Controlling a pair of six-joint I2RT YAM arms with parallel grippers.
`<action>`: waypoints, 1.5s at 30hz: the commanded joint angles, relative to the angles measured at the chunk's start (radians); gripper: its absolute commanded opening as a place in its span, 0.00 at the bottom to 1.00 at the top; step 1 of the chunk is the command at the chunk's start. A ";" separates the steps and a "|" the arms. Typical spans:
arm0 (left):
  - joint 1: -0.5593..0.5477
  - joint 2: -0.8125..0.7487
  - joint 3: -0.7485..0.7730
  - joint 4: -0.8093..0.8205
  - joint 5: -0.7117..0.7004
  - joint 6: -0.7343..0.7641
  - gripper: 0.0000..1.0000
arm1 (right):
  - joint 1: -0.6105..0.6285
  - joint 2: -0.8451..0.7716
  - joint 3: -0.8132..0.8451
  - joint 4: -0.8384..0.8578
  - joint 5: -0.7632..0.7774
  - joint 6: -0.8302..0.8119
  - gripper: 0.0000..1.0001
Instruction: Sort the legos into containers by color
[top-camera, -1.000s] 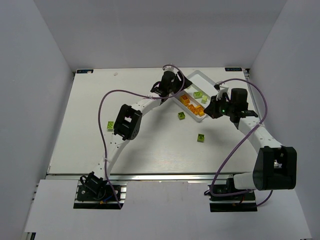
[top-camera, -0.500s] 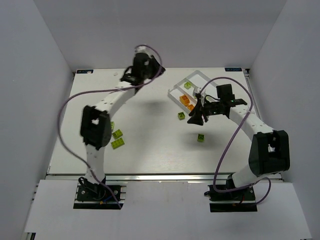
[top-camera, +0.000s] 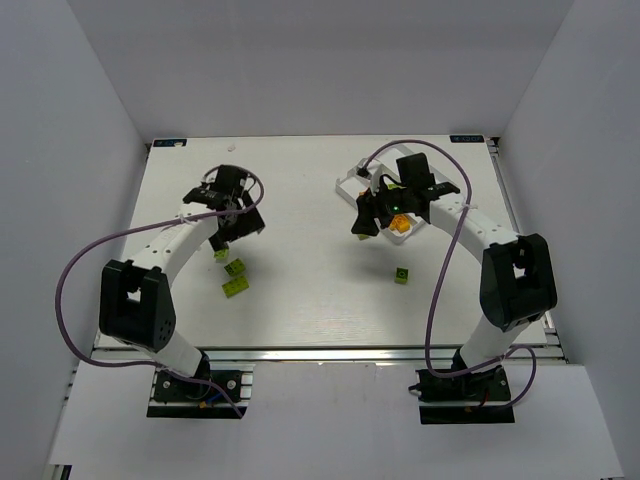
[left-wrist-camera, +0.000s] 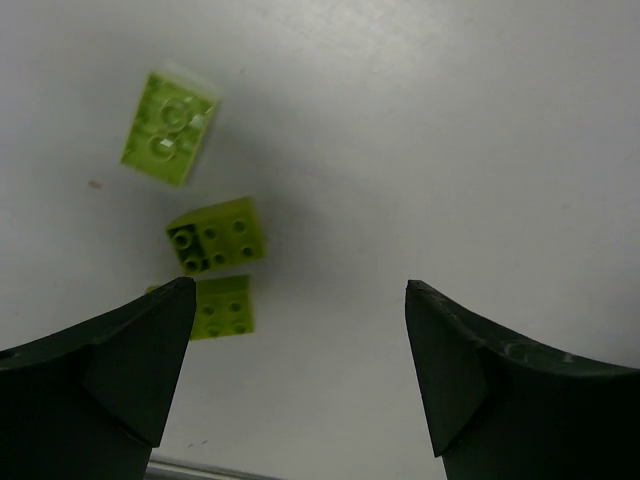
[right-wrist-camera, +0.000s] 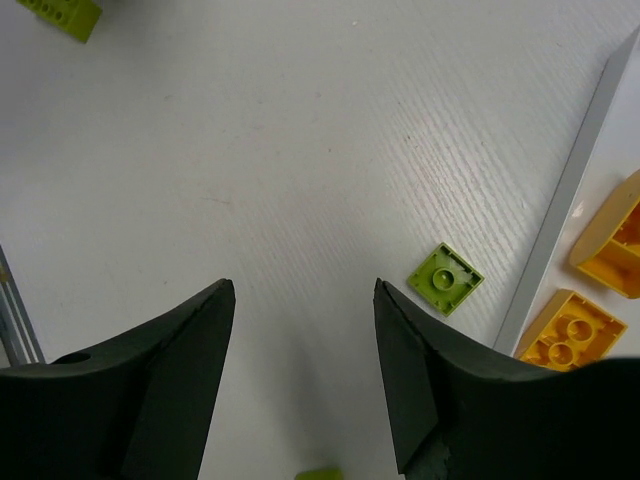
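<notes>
Currently left gripper wide apart, empty, near green legos; right gripper apart, empty.

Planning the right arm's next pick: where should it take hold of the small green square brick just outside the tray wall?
Come straight down and pinch two opposite side faces of the green brick. It lies flat, turned diamond-wise to the tray wall, one corner near it, so probably rotate the open right gripper to match its sides.
</notes>
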 joint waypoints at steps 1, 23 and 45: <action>0.026 -0.070 -0.038 -0.030 -0.008 0.148 0.95 | 0.010 -0.021 0.029 0.010 0.032 0.083 0.64; 0.149 0.285 0.051 0.047 0.002 0.572 0.70 | 0.004 -0.087 -0.054 -0.008 0.075 0.053 0.65; -0.026 0.426 0.322 0.838 0.882 0.047 0.14 | -0.153 -0.186 -0.054 0.038 0.404 0.335 0.00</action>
